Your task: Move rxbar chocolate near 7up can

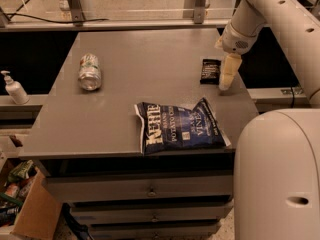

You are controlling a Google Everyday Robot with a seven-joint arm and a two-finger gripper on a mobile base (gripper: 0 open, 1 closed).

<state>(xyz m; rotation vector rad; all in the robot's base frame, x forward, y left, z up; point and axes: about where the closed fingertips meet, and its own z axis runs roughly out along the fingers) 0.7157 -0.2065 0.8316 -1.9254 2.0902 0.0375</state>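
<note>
The rxbar chocolate [210, 70] is a small flat dark bar lying near the right edge of the grey table [145, 64]. The 7up can [89, 71] lies on its side at the table's left, silver with green on its label. My gripper [227, 76] hangs from the white arm just right of the bar, its pale fingers pointing down close to the table surface beside the bar.
A large dark-blue chip bag [177, 126] lies at the table's front middle. A white pump bottle [13, 88] stands on a ledge at the left. Drawers sit under the table. A cardboard box [22, 209] is at lower left. My white arm [277, 174] fills the lower right.
</note>
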